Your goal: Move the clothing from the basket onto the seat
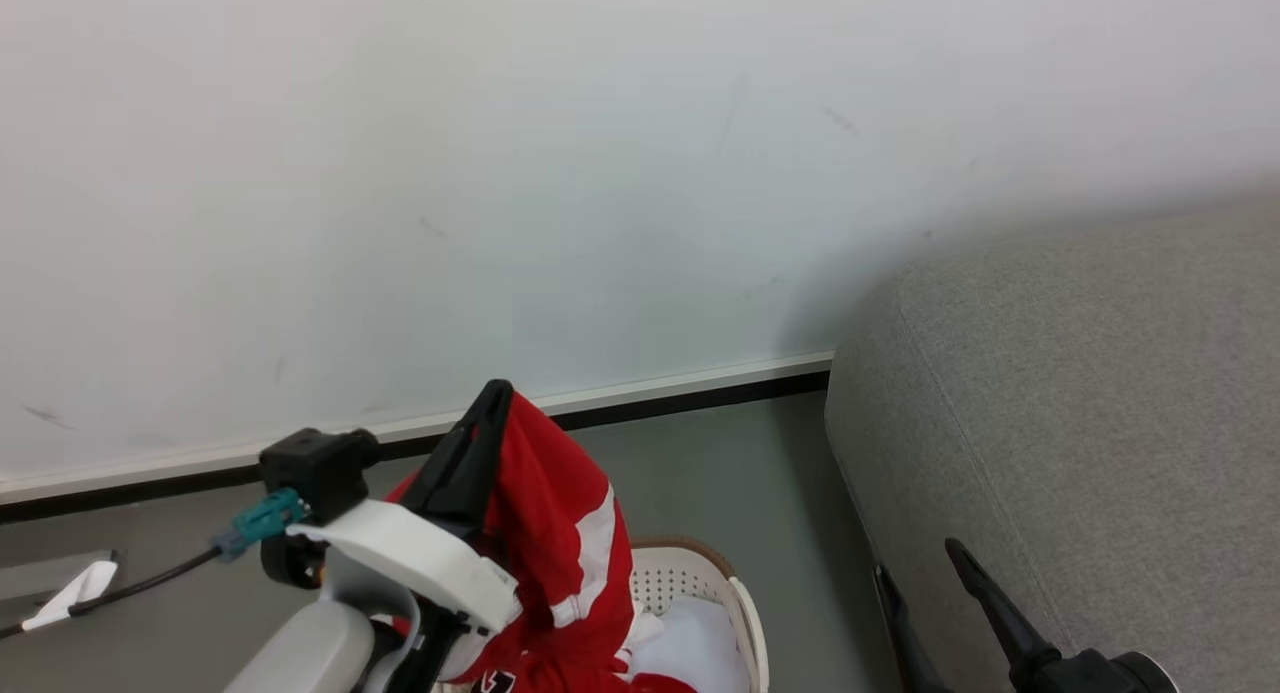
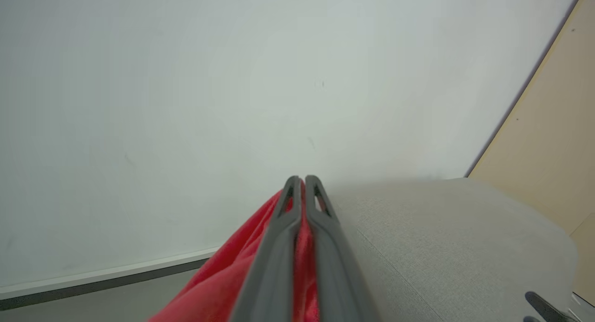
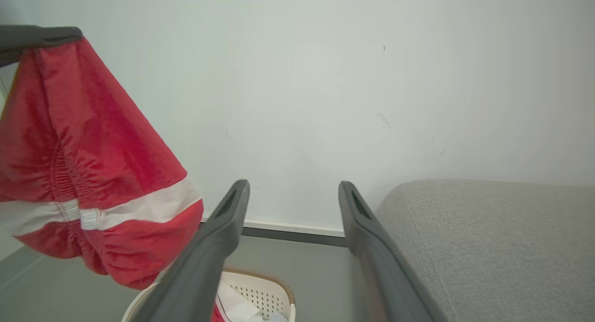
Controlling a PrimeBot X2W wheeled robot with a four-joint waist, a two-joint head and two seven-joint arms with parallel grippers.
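My left claw (image 1: 493,398) is clamped shut on the clothing (image 1: 545,533), a red garment with a white band, pinched at its top edge between both fingers. The garment hangs free in the air above the basket (image 1: 745,613), and its lowest folds come down close to the brown rim. More red cloth bearing a black numeral shows at the bottom edge of the head view, and a white cloth (image 1: 700,643) lies inside the basket.

The basket stands on the grey floor (image 1: 720,473), with a narrow strip of bare floor between it and the seat (image 1: 1080,423). The seat's rounded corner and side face the basket, and its broad top lies to my right. Open floor runs from the basket to the skirting board (image 1: 690,383) at the foot of the pale wall (image 1: 600,173).

My right claw (image 1: 915,563) is empty, with its fingers spread wide apart. It is held low by the seat's side edge, over that strip of floor.
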